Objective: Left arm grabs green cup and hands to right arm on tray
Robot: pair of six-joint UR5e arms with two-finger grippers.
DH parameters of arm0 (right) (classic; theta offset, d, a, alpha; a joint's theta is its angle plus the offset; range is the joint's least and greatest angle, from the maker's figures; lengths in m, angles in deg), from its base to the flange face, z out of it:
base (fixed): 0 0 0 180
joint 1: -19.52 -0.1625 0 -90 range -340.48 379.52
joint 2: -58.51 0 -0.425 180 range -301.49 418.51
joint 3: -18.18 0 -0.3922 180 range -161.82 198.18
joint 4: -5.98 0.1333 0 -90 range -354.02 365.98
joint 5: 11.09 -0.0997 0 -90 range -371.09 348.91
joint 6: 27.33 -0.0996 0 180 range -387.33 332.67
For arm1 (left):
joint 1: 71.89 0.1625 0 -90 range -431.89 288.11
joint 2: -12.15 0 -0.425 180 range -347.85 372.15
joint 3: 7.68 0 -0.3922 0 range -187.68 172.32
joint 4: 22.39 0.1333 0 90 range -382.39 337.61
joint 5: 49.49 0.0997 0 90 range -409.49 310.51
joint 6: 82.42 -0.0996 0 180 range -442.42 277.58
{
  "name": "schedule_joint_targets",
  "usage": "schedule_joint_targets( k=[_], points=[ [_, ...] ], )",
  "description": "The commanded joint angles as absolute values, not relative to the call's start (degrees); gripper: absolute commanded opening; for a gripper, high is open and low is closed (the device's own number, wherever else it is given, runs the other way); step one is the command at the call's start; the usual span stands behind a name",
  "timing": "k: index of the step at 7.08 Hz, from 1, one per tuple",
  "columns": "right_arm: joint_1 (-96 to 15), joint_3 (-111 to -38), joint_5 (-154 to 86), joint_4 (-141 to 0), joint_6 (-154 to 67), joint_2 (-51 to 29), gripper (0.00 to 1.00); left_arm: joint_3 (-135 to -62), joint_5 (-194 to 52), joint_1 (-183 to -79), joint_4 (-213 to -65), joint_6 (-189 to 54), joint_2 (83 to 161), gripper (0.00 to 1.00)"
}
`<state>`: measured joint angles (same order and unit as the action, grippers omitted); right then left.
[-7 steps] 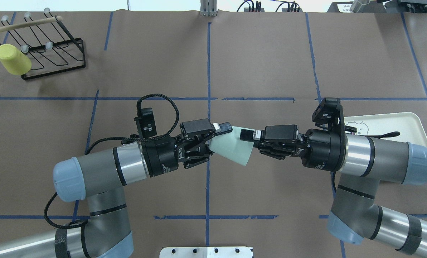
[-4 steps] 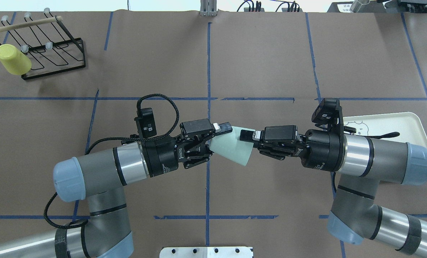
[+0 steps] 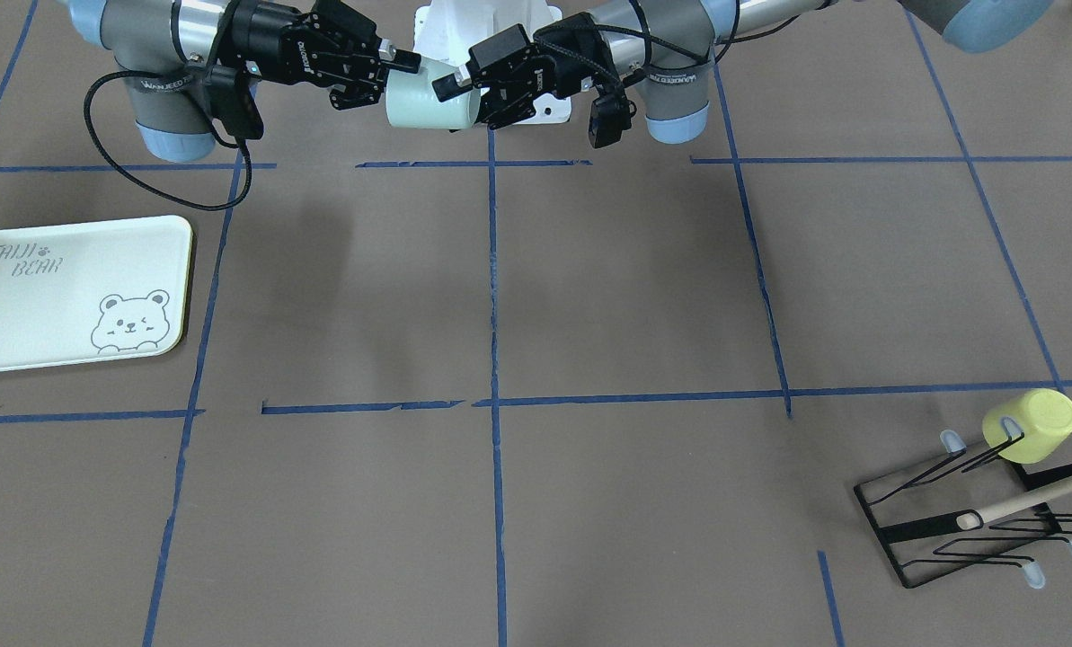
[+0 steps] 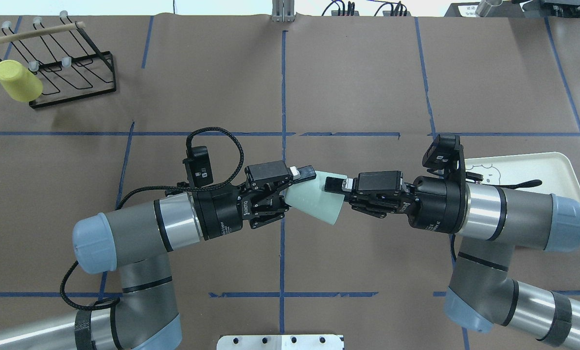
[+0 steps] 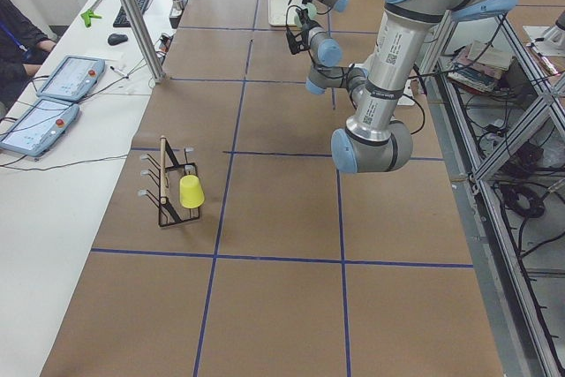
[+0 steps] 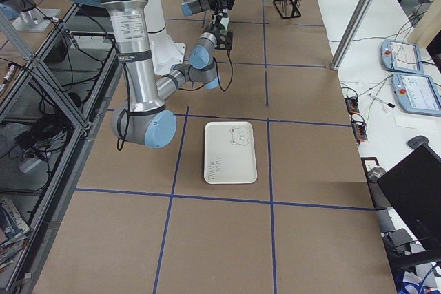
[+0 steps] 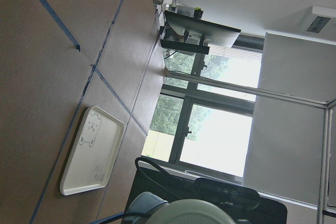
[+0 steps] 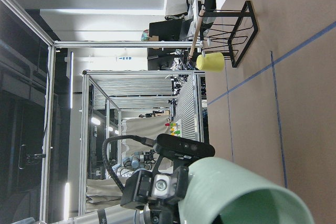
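Observation:
The pale mint-green cup (image 4: 316, 199) lies on its side in mid-air over the table's middle, between the two grippers. My left gripper (image 4: 303, 187) is shut on the cup's narrow base end. My right gripper (image 4: 336, 197) is open, with its jaws astride the wall at the cup's wide mouth end and one finger (image 4: 333, 183) over the rim. The front view shows the same: cup (image 3: 428, 103), left gripper (image 3: 459, 94), right gripper (image 3: 392, 81). The cup's mouth fills the bottom of the right wrist view (image 8: 236, 192). The tray (image 4: 537, 163) lies empty on the right, partly under my right arm.
A yellow cup (image 4: 17, 80) hangs on a black wire rack (image 4: 71, 63) at the far left corner. Blue tape lines grid the brown table cover. The tray with its bear drawing also shows in the front view (image 3: 50, 305). A metal plate (image 4: 280, 341) sits at the near edge.
My right gripper has barely moved at the cup's mouth end. The left arm and the cup have stayed still.

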<state>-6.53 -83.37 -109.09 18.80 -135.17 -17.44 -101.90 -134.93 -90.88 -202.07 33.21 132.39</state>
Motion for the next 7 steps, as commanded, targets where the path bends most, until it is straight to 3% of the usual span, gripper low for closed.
schedule_joint_targets(
  k=[1, 3, 4, 5, 7],
  points=[
    [-6.41, -83.34, -109.09, 18.72, -135.17, -17.43, 0.34, -101.9, -134.92, -90.88, -202.04, 33.25, 132.39, 0.44],
    [-6.32, -83.34, -109.09, 18.63, -135.08, -17.52, 0.14, -101.9, -134.92, -90.79, -202.04, 33.16, 132.39, 0.46],
    [-6.32, -83.34, -109.09, 18.63, -135.0, -17.52, 0.0, -101.9, -134.92, -90.79, -202.04, 33.25, 132.39, 0.58],
    [-6.32, -83.25, -109.09, 18.63, -134.91, -17.52, 0.0, -101.81, -134.92, -90.79, -202.04, 33.07, 132.3, 1.0],
    [-6.32, -83.25, -109.18, 18.81, -134.82, -17.52, 0.0, -101.81, -134.92, -90.88, -201.86, 33.34, 132.74, 1.0]
  ],
)
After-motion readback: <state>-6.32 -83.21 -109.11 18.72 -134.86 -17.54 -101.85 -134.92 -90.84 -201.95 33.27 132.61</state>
